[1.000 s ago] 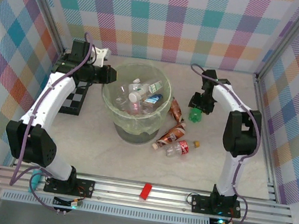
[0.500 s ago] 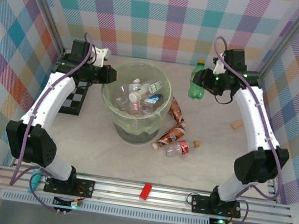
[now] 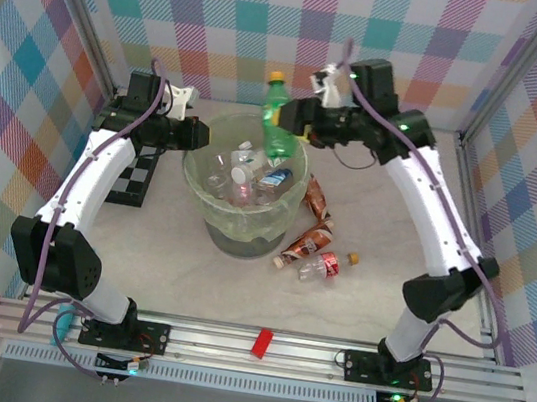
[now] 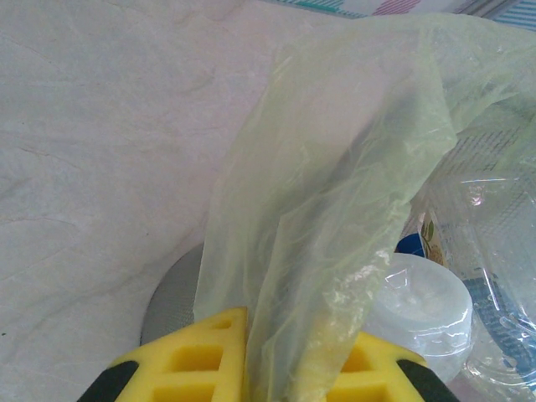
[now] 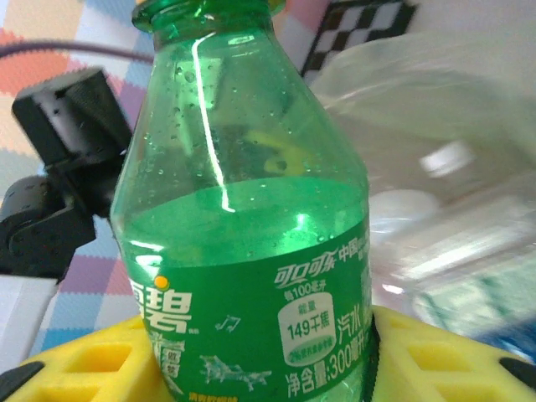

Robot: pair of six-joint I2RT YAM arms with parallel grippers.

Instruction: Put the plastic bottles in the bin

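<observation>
Right wrist, green bottle (image 5: 243,251) gripped in right tool (image 5: 260,368), left tool (image 4: 264,360) pinching bin liner (image 4: 335,193)

White arms (image 3: 97,178) — black joints, purple cables

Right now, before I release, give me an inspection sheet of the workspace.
Surface: pale marbled table; no spills seen.
Job's things: bin holds several bottles; green bottle held cap-up over its far rim; three bottles lie on the table right of the bin.
Clutter: chessboard left of the bin; red block at the near rail; small orange piece by the lying bottles.
Grippers: left gripper shut on the liner at the bin's left rim; right gripper shut on the green bottle.
Cables: purple cable along each arm; no snag seen.
Surroundings: plaid walls on three sides.
</observation>
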